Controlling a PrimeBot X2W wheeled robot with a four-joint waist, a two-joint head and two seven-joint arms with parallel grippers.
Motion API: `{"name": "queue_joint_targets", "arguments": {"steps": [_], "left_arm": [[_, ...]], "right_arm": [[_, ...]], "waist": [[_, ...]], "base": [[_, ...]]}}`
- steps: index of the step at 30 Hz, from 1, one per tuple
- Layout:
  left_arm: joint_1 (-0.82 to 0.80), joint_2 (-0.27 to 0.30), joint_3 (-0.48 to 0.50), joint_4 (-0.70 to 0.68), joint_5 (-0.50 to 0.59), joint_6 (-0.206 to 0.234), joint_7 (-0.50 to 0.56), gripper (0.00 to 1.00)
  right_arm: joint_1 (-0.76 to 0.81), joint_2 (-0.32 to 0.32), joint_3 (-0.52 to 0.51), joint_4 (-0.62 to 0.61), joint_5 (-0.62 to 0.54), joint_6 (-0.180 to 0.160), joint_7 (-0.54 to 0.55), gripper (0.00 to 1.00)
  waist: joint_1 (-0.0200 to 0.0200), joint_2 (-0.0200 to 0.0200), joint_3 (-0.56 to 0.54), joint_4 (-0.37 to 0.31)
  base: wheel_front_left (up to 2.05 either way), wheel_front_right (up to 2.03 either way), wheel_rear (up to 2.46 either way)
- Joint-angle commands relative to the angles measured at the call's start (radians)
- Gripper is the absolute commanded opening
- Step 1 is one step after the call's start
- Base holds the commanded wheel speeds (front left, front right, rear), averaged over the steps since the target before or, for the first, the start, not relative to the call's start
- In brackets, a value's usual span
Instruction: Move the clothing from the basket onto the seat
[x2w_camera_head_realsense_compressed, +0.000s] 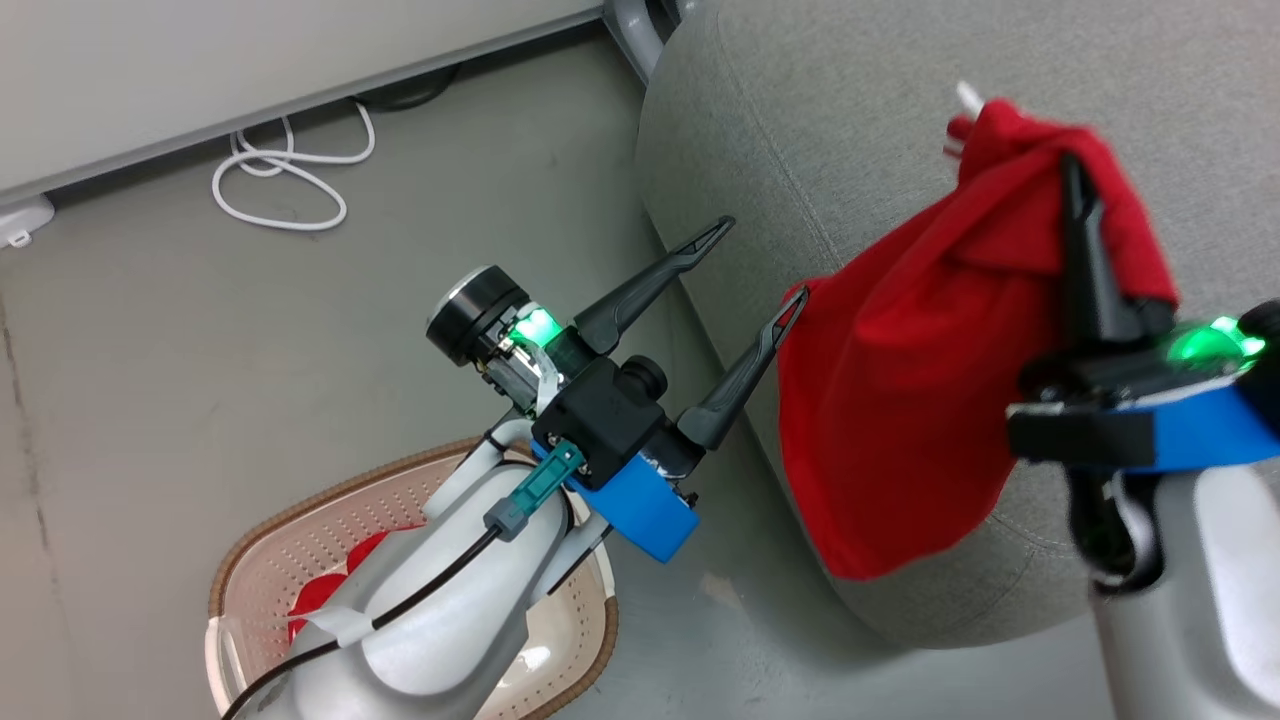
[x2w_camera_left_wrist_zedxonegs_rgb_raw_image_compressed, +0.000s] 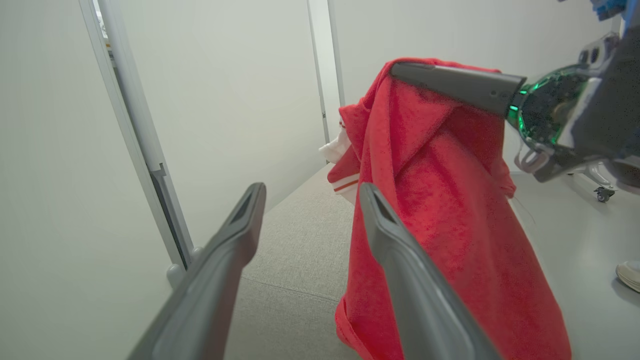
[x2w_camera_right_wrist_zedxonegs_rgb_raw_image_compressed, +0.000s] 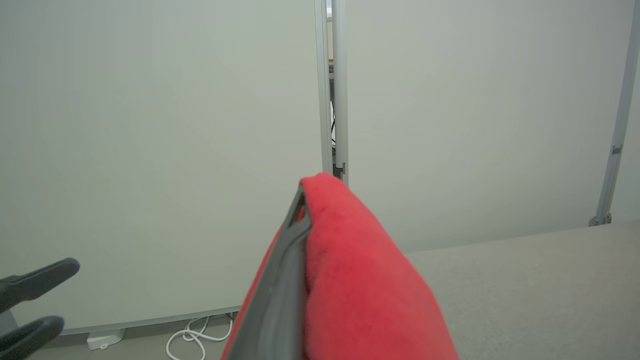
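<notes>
Left forearm (x2w_camera_head_realsense_compressed: 440, 620): nearest my head camera, at 7 o'clock, lying across the basket's mouth.
Basket (x2w_camera_head_realsense_compressed: 250, 545): on the floor under that forearm. I see a second red piece (x2w_camera_head_realsense_compressed: 325, 595) inside, against its 9 o'clock wall. What else lies beneath the arm I cannot tell.
Left tool (x2w_camera_head_realsense_compressed: 762, 260): fingers spread wide, carrying nothing, pointing towards 2 o'clock, one tip just beside the hanging cloth.
Right tool (x2w_camera_head_realsense_compressed: 1075, 175): at 3 o'clock, clamped tight on the red garment (x2w_camera_head_realsense_compressed: 900, 400).
Red garment: lifted clear of the floor and drooping from the grip across the seat's rounded corner. White trim shows at its top. Whether it touches the upholstery I cannot tell.
Seat (x2w_camera_head_realsense_compressed: 800, 110): grey sofa running from 12 to 4 o'clock. The garment is not yet set down on it.
White cable (x2w_camera_head_realsense_compressed: 285, 180): looped on the floor at 11 o'clock, by the wall.
Progress: I judge one piece is out of the basket but not yet released, and at least one more is left to fetch.
</notes>
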Motion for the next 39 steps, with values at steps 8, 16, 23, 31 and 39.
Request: {"name": "queue_joint_targets", "arguments": {"steps": [8,16,23,31,39], "left_arm": [[-0.112,0.017,-0.027,-0.003,0.026,-0.001,-0.003,1.0],[-0.223,0.011,-0.056,-0.011,0.044,-0.001,-0.002,1.0],[-0.263,0.019,-0.066,-0.012,0.053,-0.001,-0.003,1.0],[-0.276,0.024,-0.067,-0.013,0.056,-0.001,-0.003,1.0],[-0.233,0.027,-0.051,-0.014,0.044,0.012,-0.003,1.0]], "right_arm": [[-0.348,-0.138,-0.18,-0.042,-0.041,0.0,-0.004,0.0],[-0.584,-0.301,-0.319,0.101,-0.064,0.0,-0.004,0.0],[-0.626,-0.359,-0.359,0.345,-0.076,0.0,-0.004,0.0],[-0.594,-0.327,-0.352,0.601,-0.09,0.0,-0.004,0.0],[-0.528,-0.305,-0.348,0.622,-0.096,0.0,-0.004,1.0]], "waist": [[0.0,-0.0001,0.218,0.068],[0.0,-0.0001,0.406,0.137],[0.0,-0.0001,0.487,0.16],[0.0,-0.0001,0.513,0.18],[0.0,-0.0001,0.417,0.166]], "base": [[0.0,0.0,0.0],[0.0,0.0,0.0],[0.0,0.0,0.0],[0.0,0.0,0.0],[0.0,0.0,0.0]]}}
